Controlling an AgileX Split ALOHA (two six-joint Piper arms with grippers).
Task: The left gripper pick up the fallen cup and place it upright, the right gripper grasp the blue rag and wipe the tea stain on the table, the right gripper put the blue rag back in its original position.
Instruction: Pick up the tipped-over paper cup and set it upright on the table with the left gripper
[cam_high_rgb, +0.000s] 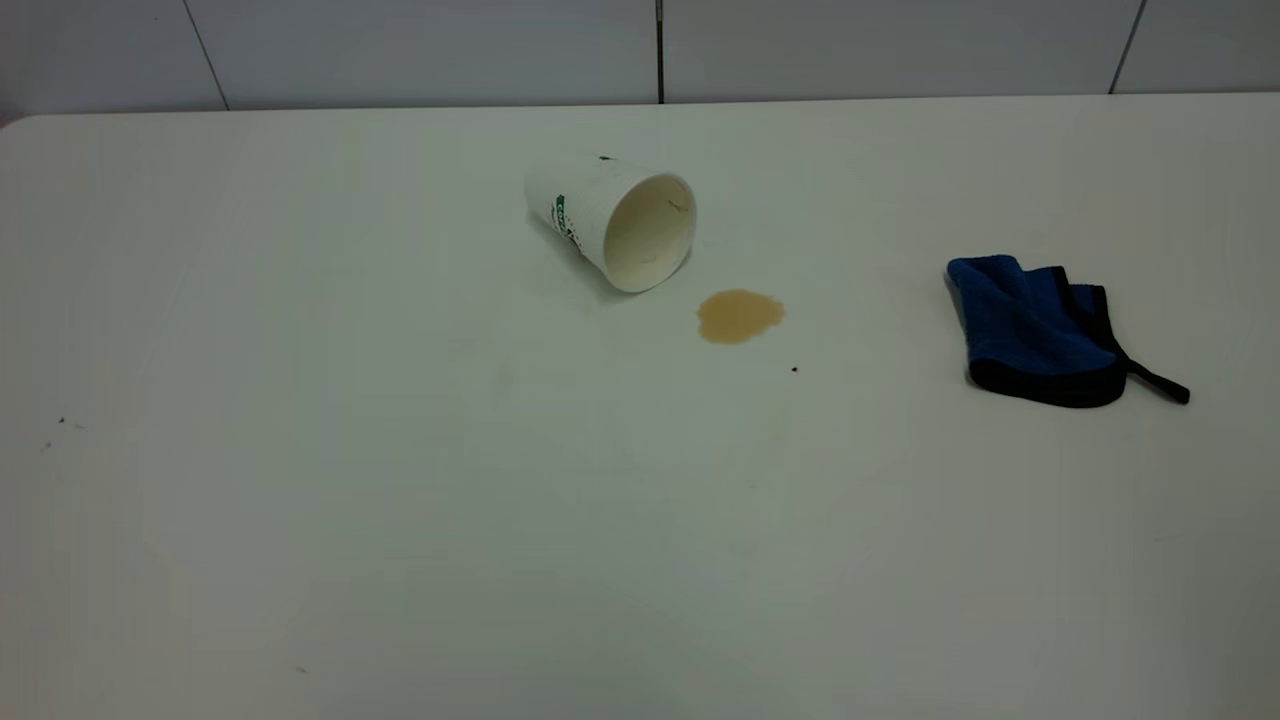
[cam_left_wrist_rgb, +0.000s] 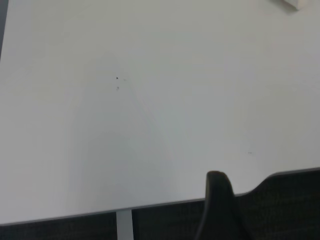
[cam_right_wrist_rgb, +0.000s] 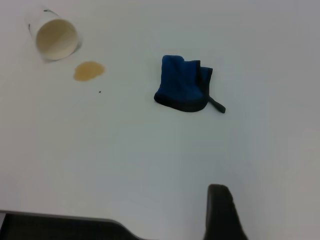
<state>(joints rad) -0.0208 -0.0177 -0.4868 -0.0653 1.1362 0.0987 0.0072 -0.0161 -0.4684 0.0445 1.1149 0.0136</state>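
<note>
The cup (cam_high_rgb: 615, 220) lies on its side at the back middle of the table (cam_high_rgb: 400, 520), with its mouth towards the front right. It also shows in the right wrist view (cam_right_wrist_rgb: 54, 37). The tea stain (cam_high_rgb: 740, 316) is a small brown blotch just in front of the mouth, apart from it, and shows in the right wrist view too (cam_right_wrist_rgb: 89, 70). The blue rag (cam_high_rgb: 1035, 330) lies crumpled at the right, strap tail pointing right, also in the right wrist view (cam_right_wrist_rgb: 182, 85). Neither arm shows in the exterior view. My left gripper (cam_left_wrist_rgb: 220, 200) hangs by the table's near edge. My right gripper (cam_right_wrist_rgb: 222, 210) is well short of the rag.
A tiny black speck (cam_high_rgb: 794, 369) lies just right of the stain. A few dark specks (cam_high_rgb: 62, 422) mark the left side. The table's near edge (cam_left_wrist_rgb: 150, 205) shows in the left wrist view with dark floor beyond. A grey panelled wall (cam_high_rgb: 660, 50) stands behind the table.
</note>
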